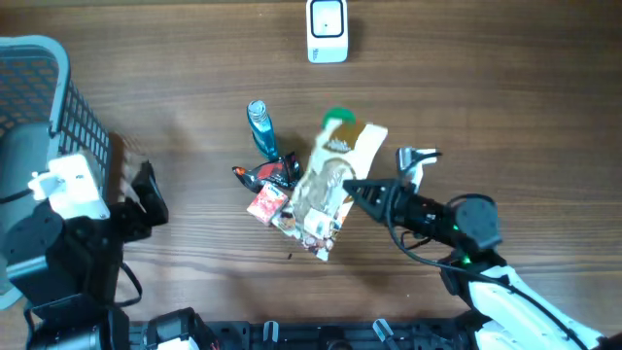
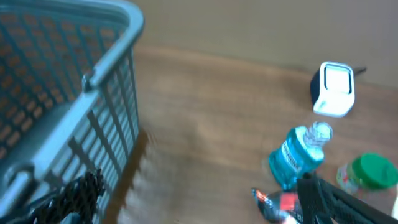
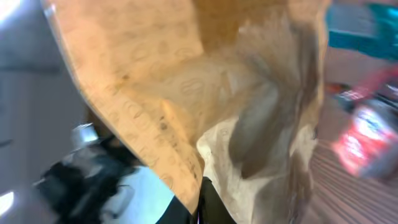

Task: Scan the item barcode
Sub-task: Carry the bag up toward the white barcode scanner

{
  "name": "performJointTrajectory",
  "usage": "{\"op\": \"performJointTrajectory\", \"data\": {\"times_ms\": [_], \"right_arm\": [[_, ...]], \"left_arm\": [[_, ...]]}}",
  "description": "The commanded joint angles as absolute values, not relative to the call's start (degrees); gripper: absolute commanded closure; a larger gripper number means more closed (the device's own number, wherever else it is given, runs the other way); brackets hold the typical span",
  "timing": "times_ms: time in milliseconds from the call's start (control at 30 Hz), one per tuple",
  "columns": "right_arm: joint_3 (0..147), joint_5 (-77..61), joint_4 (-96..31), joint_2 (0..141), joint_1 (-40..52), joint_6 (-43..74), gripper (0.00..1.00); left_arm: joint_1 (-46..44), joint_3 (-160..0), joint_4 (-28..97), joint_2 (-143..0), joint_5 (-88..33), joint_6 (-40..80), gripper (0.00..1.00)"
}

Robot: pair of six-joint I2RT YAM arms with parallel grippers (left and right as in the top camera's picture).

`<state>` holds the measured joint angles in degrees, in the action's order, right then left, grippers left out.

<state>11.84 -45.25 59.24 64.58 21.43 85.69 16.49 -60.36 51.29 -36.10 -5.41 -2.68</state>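
Right tool [image 1: 358, 191]: clenched on edge of tan paper pouch [image 1: 328, 175], a thin pinch at one side. Left tool [image 1: 148, 199]: released, holding nothing, next to basket [image 1: 58, 92]. Pouch: held in air over middle of surface [image 1: 486, 97], above red packets [image 1: 268, 202], near blue bottle [image 1: 260, 128] & green-lidded jar [image 1: 338, 119]; well apart from scanner [image 1: 327, 31] at far edge. Risks, est.: soft pouch may sag or slip from edge grip in the air; creased wall may hide barcode from scanner. Barcode posn not visible, so pouch may need turning
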Motion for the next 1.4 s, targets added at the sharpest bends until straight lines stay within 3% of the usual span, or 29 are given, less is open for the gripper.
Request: {"op": "performJointTrajectory", "data": {"times_ms": [0,267,433,700,867,1133,1233,1367], "right_arm": [[12.3,-53.2,69.6,63.7,17.6,93.0,0.95],[14.4,-55.2,89.3,63.7,10.6,110.5,0.95],[17.7,-50.3,89.3,63.8,10.6,115.6,0.95],[22.5,-50.7,85.2,64.0,10.6,114.3,0.95],[26.4,-50.7,65.1,65.6,10.6,92.1,0.95],[60.4,-50.1,28.9,86.3,10.6,51.0,0.95],[74.9,-43.6,11.1,94.6,10.6,33.8,0.95],[82.3,-25.3,2.9,97.9,10.6,22.3,0.95]], "left_arm": [[16.2,-60.3,56.4,-36.1,-5.7,-2.1,0.00],[16.2,-60.3,65.6,-36.1,-5.7,-2.1,0.00],[16.3,-60.3,65.6,-36.1,-5.7,-2.1,0.00],[16.3,-60.3,65.6,-36.1,-5.7,-2.1,0.00],[16.3,-60.2,65.7,-36.1,-5.7,-2.1,0.00],[16.3,-60.3,65.6,-36.1,-5.7,-2.1,0.00],[16.3,-60.3,65.7,-36.1,-5.7,-2.1,0.00],[16.3,-60.3,65.7,-36.1,-5.7,-2.1,0.00]]}}
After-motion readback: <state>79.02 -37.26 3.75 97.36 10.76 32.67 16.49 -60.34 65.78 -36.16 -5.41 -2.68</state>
